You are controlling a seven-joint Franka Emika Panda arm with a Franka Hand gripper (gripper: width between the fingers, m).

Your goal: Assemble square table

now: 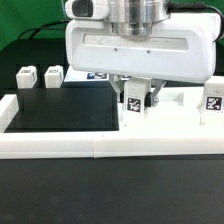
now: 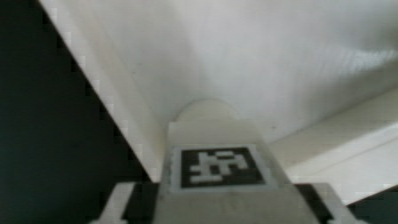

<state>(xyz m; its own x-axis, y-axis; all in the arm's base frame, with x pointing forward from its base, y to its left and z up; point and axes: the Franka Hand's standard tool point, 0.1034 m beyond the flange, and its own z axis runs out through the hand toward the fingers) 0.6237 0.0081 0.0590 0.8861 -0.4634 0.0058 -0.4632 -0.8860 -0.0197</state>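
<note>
My gripper [image 1: 138,98] is shut on a small white leg block [image 1: 133,101] with a black-and-white tag, and holds it upright over the near-left corner of the white square slab [image 1: 178,118]. The slab lies flat at the exterior view's right, against the border rail. In the wrist view the held leg block [image 2: 221,160] sits between my fingers [image 2: 139,205], tag facing the camera, with the slab [image 2: 214,50] beyond it. Two more leg blocks [image 1: 26,78] [image 1: 53,75] lie at the back left. Another leg block [image 1: 212,100] stands at the right on the slab.
The long white border rail [image 1: 100,146] runs along the front and up the left side [image 1: 12,108]. Black table surface [image 1: 60,108] lies between rail and slab. A tagged piece [image 1: 98,75], perhaps the marker board, shows behind my hand.
</note>
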